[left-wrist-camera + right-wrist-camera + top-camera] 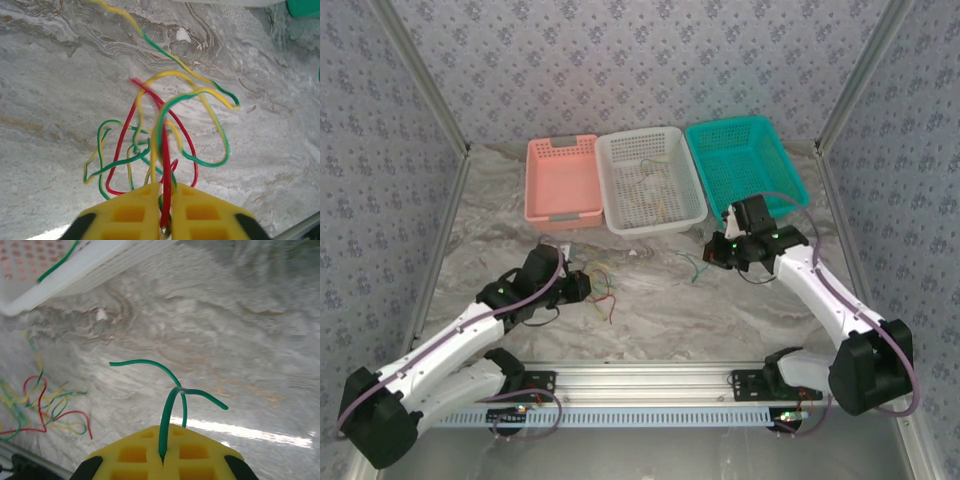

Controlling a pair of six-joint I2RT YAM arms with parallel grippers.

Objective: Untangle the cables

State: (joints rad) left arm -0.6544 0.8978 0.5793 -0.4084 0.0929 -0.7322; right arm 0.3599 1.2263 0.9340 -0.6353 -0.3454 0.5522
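Observation:
The cables (165,125) are a loose bunch of red, yellow and green-yellow wires on the marble table, lying left of centre (603,290). My left gripper (166,192) holds a red strand and a green-yellow strand in the narrow slit between its yellow pads, at the bunch's near-left side (582,285). My right gripper (162,432) is shut on one separate green cable (170,400), whose two ends curl free above the table. That gripper (712,255) hovers right of centre, apart from the bunch (45,410).
Three baskets stand side by side at the back: pink (535,180), white (617,215) with a few wires in it, and teal (790,170). The white basket's corner (75,270) is close ahead of my right gripper. An aluminium rail (650,375) runs along the near edge.

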